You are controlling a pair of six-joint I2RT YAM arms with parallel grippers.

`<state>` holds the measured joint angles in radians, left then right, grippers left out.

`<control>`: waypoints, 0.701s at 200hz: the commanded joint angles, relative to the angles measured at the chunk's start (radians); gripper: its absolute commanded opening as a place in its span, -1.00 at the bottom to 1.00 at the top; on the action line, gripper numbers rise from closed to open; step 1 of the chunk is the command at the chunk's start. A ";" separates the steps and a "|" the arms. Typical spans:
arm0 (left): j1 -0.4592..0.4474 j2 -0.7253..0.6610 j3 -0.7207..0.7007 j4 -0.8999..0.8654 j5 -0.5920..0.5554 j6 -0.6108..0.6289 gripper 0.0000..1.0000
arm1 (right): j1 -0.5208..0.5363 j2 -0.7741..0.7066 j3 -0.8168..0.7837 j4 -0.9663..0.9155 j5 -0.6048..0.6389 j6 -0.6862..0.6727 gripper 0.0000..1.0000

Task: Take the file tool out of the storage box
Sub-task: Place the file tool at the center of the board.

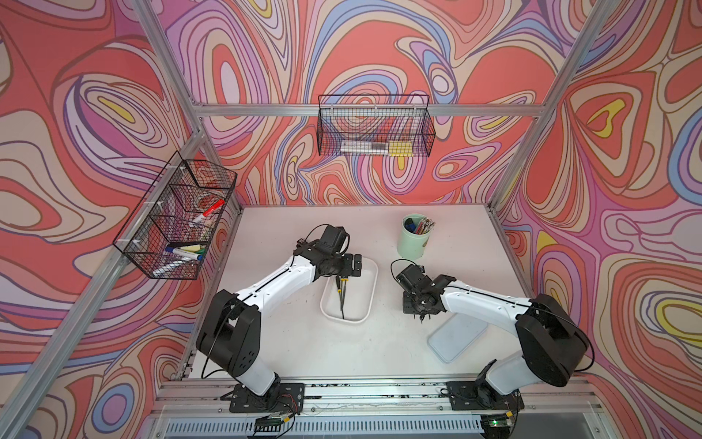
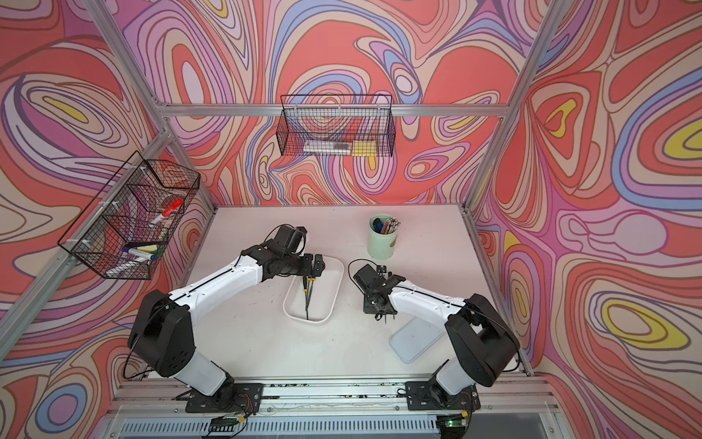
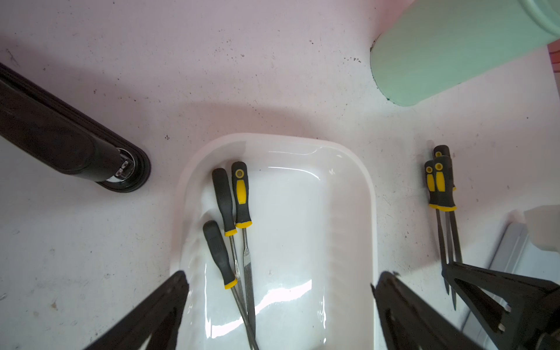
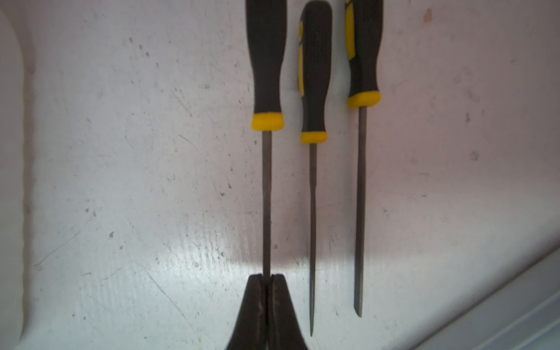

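Reaching in for another: the left gripper (image 3: 283, 278) hovers with its fingers spread wide above the white storage box (image 3: 371, 212). Three black-and-yellow-handled files (image 3: 241, 197) lie on the tub's floor, on the side nearer the left arm.

Across the table, the right gripper (image 4: 266, 280) has its fingers pinched together on the thin shaft of a fourth file (image 4: 266, 197). It lies parallel to two more loose files (image 4: 313, 212) on the tabletop, between the box and a pale-blue lid (image 1: 457, 336). Whether the held one rests on the surface or sits just off it cannot be told.

The files in the box run roughly along its long axis, handles toward the far end and tips toward the robot's base. Their shafts converge and cross near the tips. Two handles touch side by side, while the third file (image 3: 218, 251) sits a little nearer the base with its handle more exposed. A mint-green pencil cup (image 1: 414, 239) stands beyond the box.

The next pick looks best made on that offset handle, with the fingers set across the long axis rather than along it. They should go low enough to close on the rubber grip and not the slim steel. A straight lift should clear the rolled rim, though the crossed shafts could drag a neighbour along
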<state>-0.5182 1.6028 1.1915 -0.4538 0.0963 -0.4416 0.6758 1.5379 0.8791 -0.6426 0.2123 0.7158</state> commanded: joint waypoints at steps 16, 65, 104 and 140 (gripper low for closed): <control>-0.003 -0.024 -0.013 -0.007 -0.015 0.013 0.99 | 0.005 0.035 -0.011 0.025 0.005 0.003 -1.00; -0.003 -0.020 -0.017 -0.011 -0.027 0.014 0.99 | 0.006 0.066 -0.009 0.036 -0.002 -0.019 -1.00; -0.002 -0.018 -0.015 -0.013 -0.029 0.011 0.99 | 0.006 0.094 -0.012 0.048 -0.011 -0.032 -1.00; -0.002 -0.008 -0.012 -0.017 -0.030 0.014 0.99 | 0.006 0.107 -0.012 0.052 -0.007 -0.045 -0.94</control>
<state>-0.5182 1.6028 1.1870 -0.4538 0.0811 -0.4412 0.6758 1.6260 0.8768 -0.6056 0.2001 0.6868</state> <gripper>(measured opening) 0.992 0.051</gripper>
